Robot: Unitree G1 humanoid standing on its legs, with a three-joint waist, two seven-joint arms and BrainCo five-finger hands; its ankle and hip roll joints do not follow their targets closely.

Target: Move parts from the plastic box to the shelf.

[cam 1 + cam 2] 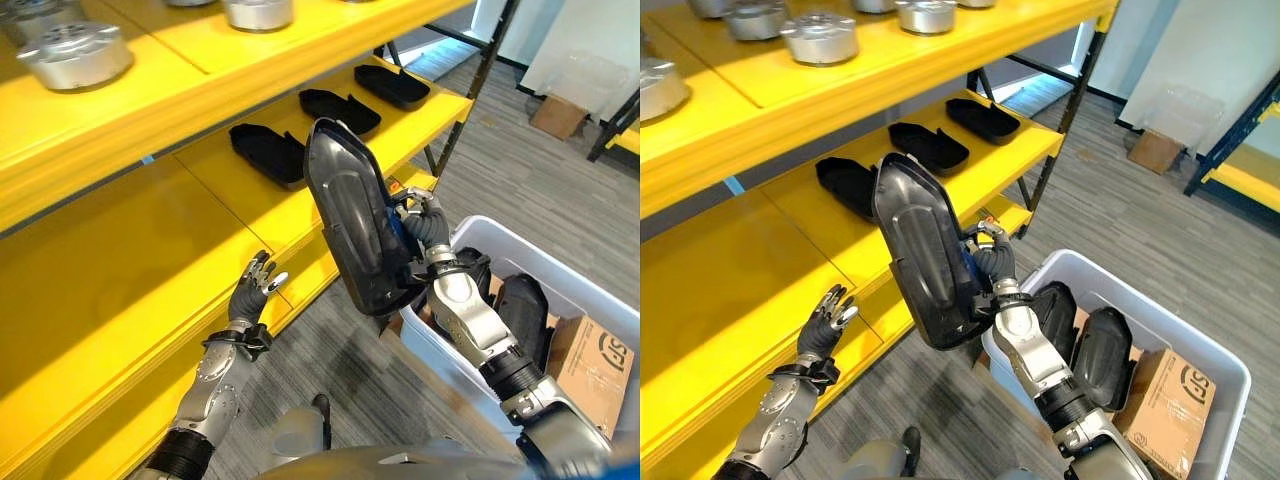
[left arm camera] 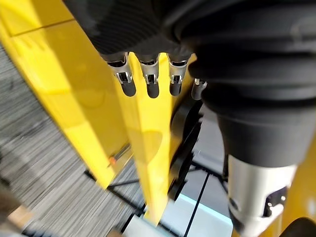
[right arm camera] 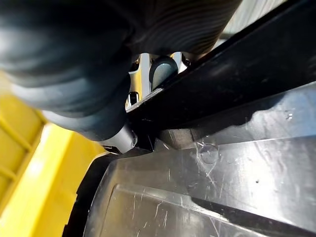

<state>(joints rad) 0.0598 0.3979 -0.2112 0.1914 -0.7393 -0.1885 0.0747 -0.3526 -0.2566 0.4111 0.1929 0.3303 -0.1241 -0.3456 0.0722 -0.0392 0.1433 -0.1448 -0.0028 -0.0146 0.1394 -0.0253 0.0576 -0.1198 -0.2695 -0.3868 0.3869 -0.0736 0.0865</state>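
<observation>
The right hand [image 1: 425,225] grips a long black plastic part [image 1: 352,215] by its edge, fingers curled round the rim, and holds it upright and tilted in the air between the white plastic box [image 1: 1200,345] and the yellow shelf [image 1: 330,30]. In the right wrist view the scratched glossy inside of the part [image 3: 207,187] lies just past the thumb and fingers clamped on its rim. Three matching black parts already lie in a row on the middle shelf board [image 1: 230,180], the nearest [image 1: 265,152] just behind the held one, then a second [image 1: 340,108] and a third [image 1: 392,85] towards the shelf's far end. Two more black parts [image 1: 1102,355] stand on end inside the box, beside a brown cardboard carton [image 1: 1170,405]. The left hand [image 1: 255,285] hangs empty in front of the lower shelf edge, its fingers straight and spread, touching nothing. Silver round metal parts [image 1: 75,55] sit on the top board of the shelf. Further off, a cardboard box [image 1: 558,115] rests on the grey floor [image 1: 540,190].
</observation>
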